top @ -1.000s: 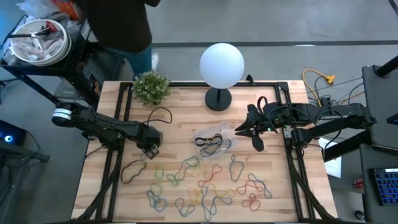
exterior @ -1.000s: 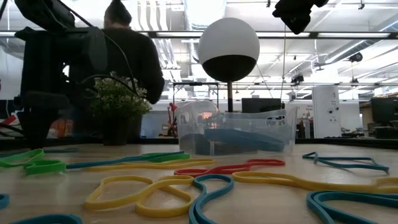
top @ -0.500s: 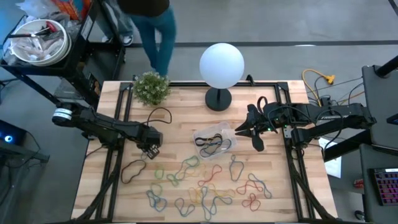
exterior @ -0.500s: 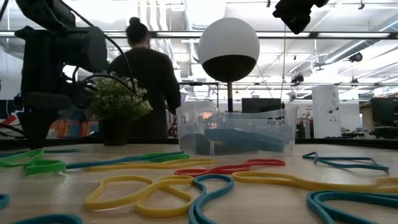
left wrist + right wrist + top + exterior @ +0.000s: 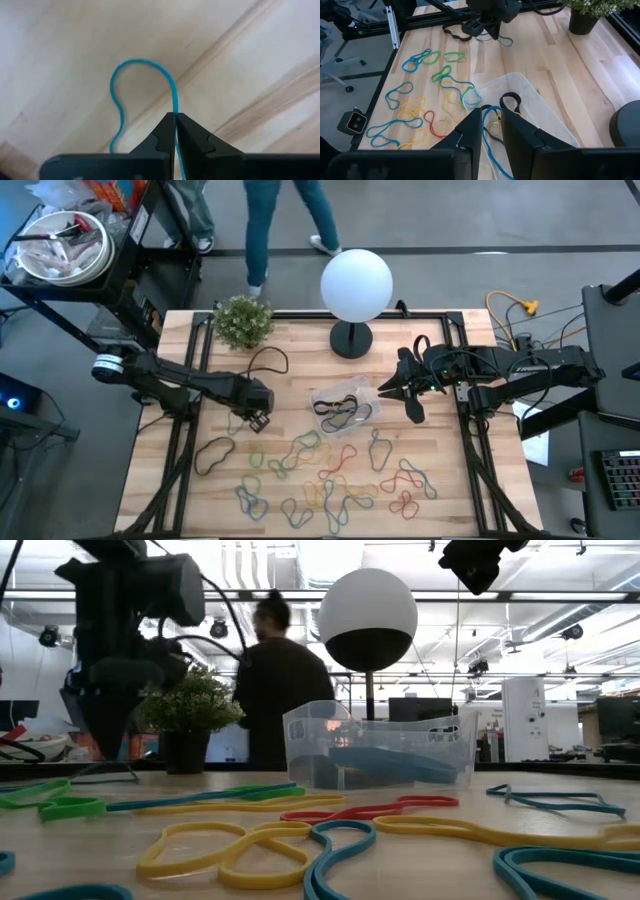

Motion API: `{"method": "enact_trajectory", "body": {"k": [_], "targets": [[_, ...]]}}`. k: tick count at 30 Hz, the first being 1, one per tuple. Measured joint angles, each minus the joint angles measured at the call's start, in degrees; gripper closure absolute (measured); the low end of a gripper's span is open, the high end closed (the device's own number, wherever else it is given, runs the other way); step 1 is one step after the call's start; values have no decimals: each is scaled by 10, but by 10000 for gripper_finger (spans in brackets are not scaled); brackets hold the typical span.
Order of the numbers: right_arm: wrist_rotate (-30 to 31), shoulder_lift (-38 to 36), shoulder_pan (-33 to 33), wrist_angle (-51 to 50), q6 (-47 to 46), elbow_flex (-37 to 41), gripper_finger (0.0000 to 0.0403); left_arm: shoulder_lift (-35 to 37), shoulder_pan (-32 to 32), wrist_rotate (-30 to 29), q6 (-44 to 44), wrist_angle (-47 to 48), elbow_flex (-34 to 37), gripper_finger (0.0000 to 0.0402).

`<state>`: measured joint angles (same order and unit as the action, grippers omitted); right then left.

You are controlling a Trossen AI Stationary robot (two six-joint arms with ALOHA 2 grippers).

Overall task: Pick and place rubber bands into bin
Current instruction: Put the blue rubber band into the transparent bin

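in left hand (image 5: 175, 116), dangling blue band (image 5: 131, 85)

High view: straight down over the whole table (image 5: 300, 355).
Low view: tabletop level, facing 12 o'clock.
Left wrist view: close above the wood.
Right wrist view: looks across to the left arm.
Shared: the bin (image 5: 345, 408), in all but the left wrist.

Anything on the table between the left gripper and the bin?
Bare wood only, per the high view: left gripper, shut on a blue rubber band, faces the bin.
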<state>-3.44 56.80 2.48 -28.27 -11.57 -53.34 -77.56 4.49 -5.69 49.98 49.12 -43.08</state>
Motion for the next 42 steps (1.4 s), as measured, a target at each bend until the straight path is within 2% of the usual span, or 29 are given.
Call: {"method": "enact_trajectory", "body": {"k": [26,34,42], "targets": [[1,0,0,0,1,2,335,1,0,-68,-89,-6,-199,401],[1,0,0,0,2,3,335,1,0,-72,-123,-11,-252,401],[4,0,0,0,2,7,335,1,0,-73,-149,-56,-287,401]]}}
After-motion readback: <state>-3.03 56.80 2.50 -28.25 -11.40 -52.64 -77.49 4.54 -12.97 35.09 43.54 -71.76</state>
